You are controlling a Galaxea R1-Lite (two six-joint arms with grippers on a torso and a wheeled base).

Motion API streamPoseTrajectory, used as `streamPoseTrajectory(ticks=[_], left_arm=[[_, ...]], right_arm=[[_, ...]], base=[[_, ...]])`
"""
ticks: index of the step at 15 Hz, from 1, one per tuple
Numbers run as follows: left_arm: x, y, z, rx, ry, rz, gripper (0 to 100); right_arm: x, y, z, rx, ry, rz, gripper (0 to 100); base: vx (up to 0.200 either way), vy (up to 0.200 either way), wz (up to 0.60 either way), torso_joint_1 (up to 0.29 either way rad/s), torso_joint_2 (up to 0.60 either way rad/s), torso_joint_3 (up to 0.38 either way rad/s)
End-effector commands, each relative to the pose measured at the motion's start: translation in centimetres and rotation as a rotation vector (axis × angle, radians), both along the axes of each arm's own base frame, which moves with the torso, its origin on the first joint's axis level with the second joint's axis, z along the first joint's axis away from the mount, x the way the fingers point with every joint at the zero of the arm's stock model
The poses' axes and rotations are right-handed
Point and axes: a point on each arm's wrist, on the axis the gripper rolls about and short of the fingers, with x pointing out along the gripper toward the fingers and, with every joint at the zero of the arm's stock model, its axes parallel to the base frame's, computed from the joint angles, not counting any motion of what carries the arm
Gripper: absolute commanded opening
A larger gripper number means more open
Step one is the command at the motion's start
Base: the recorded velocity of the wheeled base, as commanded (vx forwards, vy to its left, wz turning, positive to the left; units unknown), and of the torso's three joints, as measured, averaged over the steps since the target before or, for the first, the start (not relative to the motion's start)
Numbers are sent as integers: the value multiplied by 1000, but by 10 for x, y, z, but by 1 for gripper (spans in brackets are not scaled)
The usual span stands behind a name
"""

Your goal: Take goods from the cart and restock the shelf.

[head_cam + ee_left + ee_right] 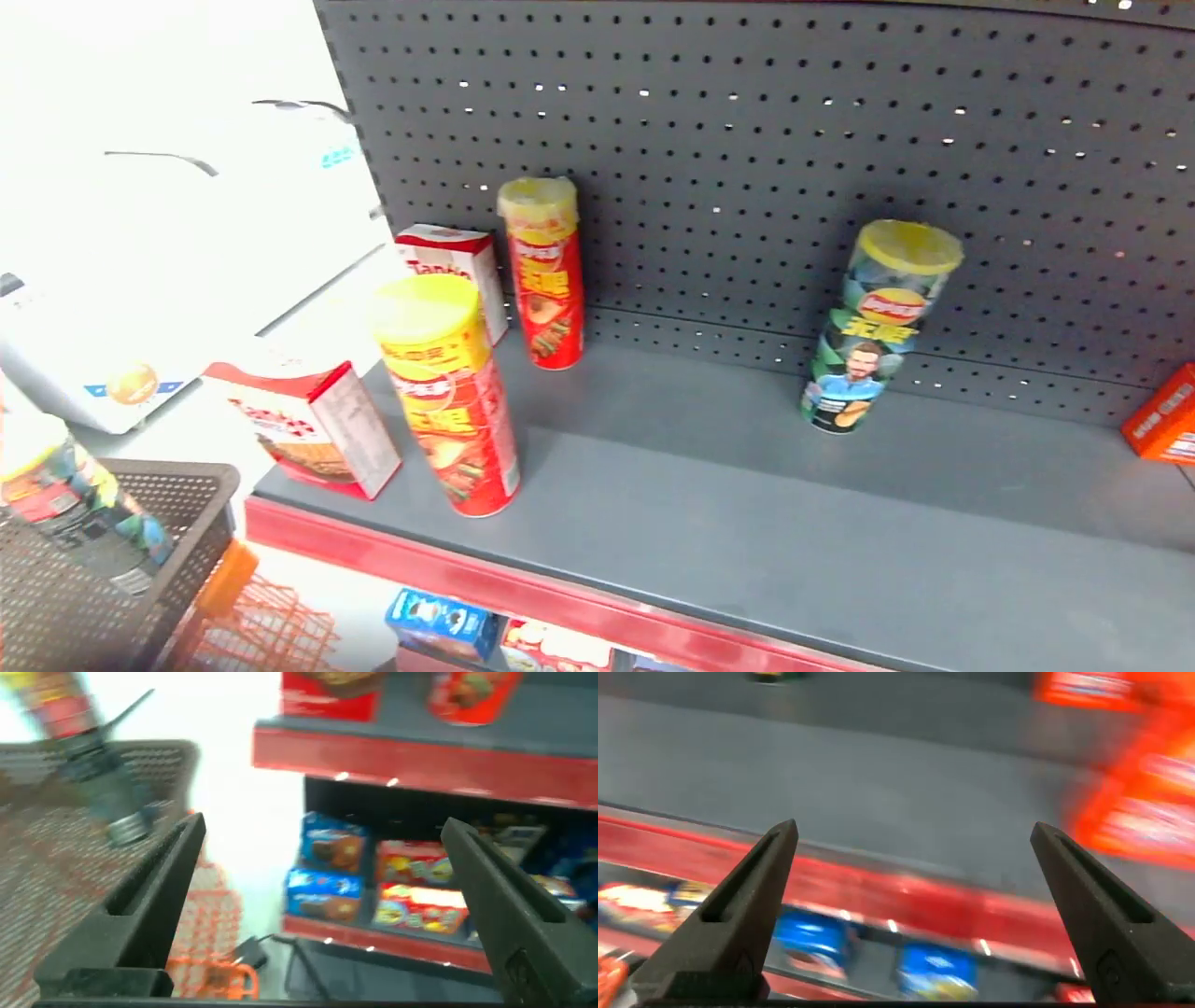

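The left end effector [322,831] is wide open and holds nothing. It is near the cart [37,812]. The right end effector [915,833] is wide open and empty too, in front of the shelf [878,775]. One can [75,504] stands in the cart. Two red cans [448,392], a green can [878,327] and two red boxes [313,429] stand on the shelf.

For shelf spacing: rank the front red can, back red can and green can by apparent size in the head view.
1. front red can
2. green can
3. back red can
Nearness to the camera enlarges the front one, so true sizes may match.
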Motion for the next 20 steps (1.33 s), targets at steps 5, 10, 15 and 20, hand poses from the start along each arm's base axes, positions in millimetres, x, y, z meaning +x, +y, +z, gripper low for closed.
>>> streamPoseTrajectory(ticks=[5,10,15,20], left_arm=[[0,0,0,0,1,-3,100],[0,0,0,-1,1,-6,100],[0,0,0,0,2,0,100],[24,2,90,96,101,88,100]], right_arm=[[0,0,0,2,-1,-1,100],[0,0,0,2,-1,-1,100],[0,0,0,2,-1,-1,100],[0,0,0,2,-1,-1,100]], base=[[0,0,120,0,0,1],[0,0,0,0,0,0],[0,0,0,0,0,0],[0,0,0,0,0,0]])
